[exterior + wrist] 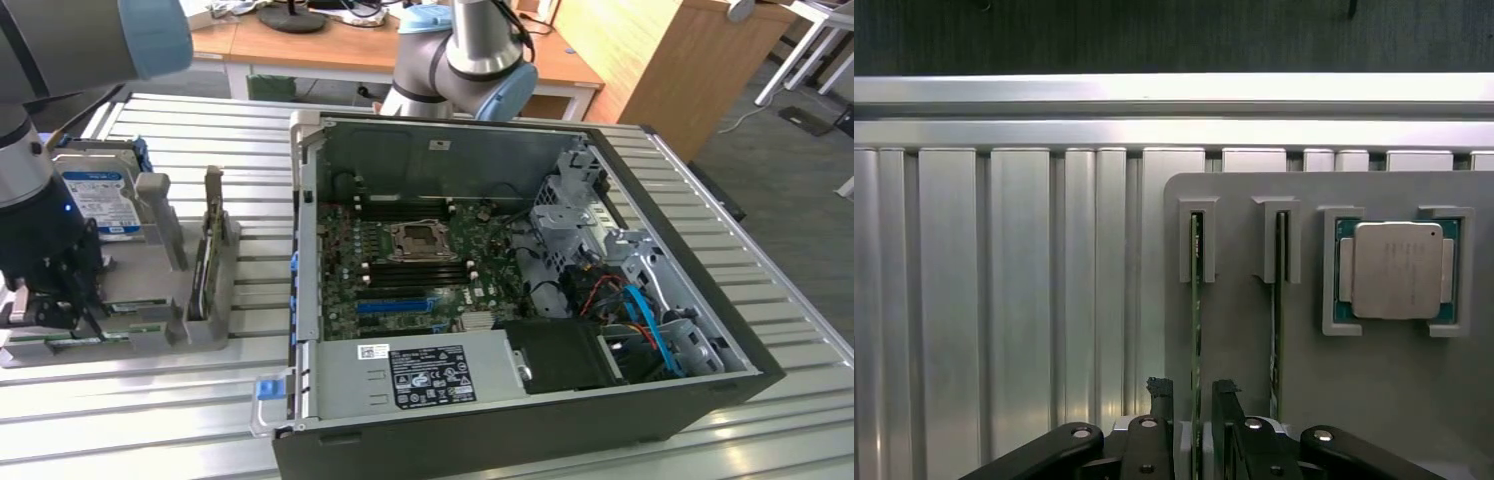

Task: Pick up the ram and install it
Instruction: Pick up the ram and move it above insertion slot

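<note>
Your gripper [1193, 392] is open. Its two black fingers [1159, 395] stand one on each side of the ram [1196, 300], with a thin gap on both sides, so nothing is gripped. You see the ram from above, edge-on: a thin green strip standing upright in a slot of the grey holder [1244, 340], its far end caught in a small bracket. A second stick [1278, 300] stands parallel just beside it in its own slot. Past that, the processor [1397, 270] lies flat in a square pocket, silver top up. The holder sits on the ribbed metal table [1014, 300].

In the exterior view the gripper [56, 315] hangs low over the end of the holder [160, 300] nearest the camera, at that view's left. The drive [100, 205] stands farther back on the holder. The case [534, 455] lies open on the table, well apart at that view's right, with its board [400, 270] exposed. The ram sits in the holder, apart from the board.
</note>
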Controlling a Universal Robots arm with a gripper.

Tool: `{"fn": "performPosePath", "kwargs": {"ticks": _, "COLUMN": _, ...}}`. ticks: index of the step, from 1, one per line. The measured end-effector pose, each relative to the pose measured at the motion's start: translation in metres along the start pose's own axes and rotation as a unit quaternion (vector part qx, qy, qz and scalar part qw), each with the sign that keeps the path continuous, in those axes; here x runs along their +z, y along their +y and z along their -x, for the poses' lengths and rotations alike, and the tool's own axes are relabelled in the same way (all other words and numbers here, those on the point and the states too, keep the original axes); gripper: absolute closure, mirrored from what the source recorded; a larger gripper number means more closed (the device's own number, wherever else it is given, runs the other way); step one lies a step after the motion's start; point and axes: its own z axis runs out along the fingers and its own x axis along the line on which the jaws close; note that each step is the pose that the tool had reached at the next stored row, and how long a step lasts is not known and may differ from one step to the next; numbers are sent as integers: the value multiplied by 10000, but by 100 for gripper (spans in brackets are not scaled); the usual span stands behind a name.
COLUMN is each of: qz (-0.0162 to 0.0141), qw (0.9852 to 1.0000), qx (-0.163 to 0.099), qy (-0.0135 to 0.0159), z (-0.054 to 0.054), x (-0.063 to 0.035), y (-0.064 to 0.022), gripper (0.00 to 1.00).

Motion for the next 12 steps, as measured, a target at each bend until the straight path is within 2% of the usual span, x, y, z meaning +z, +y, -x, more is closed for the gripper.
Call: {"fn": "performPosePath", "kwargs": {"ticks": 12, "qz": 0, "qw": 10000, "qx": 0, "qy": 1, "z": 3, "x": 32, "y": -19, "gripper": 70}}
